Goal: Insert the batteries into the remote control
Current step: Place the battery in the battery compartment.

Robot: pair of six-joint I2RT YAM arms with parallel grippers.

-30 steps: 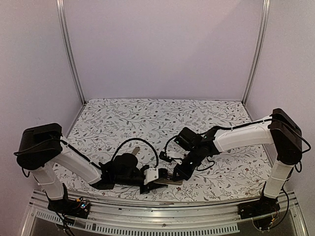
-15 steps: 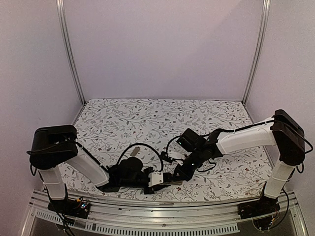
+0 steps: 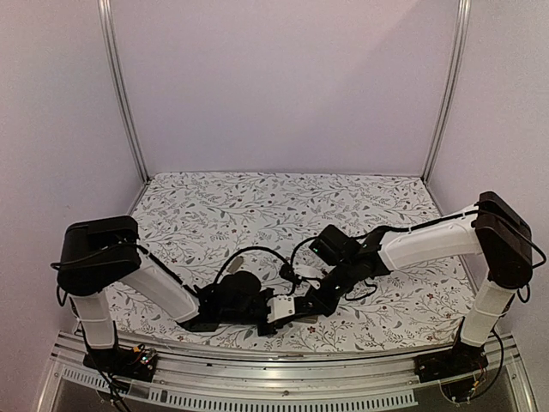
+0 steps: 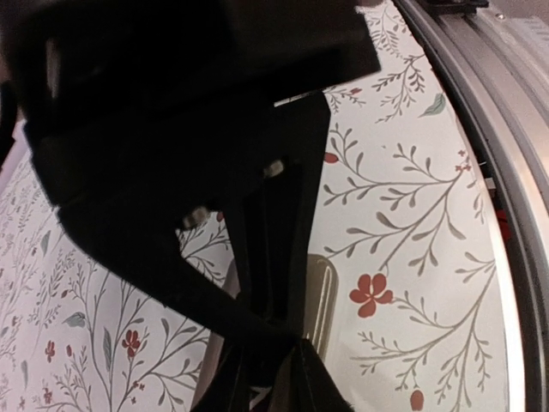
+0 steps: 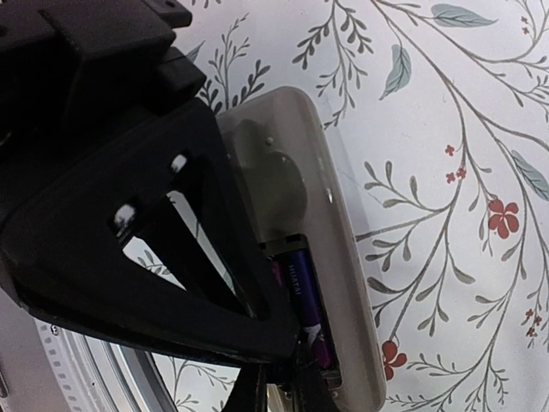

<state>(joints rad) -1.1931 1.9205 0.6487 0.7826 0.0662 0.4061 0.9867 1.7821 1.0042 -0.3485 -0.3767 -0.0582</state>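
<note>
A battery [image 5: 302,296] lies the long way in the tan back of the remote control [image 5: 343,257], its letters reading "HUATAI". The right gripper [image 5: 279,382] is pinched shut. I can't tell how far open the left gripper [image 4: 274,352] is.

The remote control [image 5: 330,215] is lying back up on the flowered bench [image 5: 446,103], its tan shell showing a dark oblong recess. A bluish-black battery [image 5: 302,296] is sitting lengthwise inside that recess, one end hidden.
</note>
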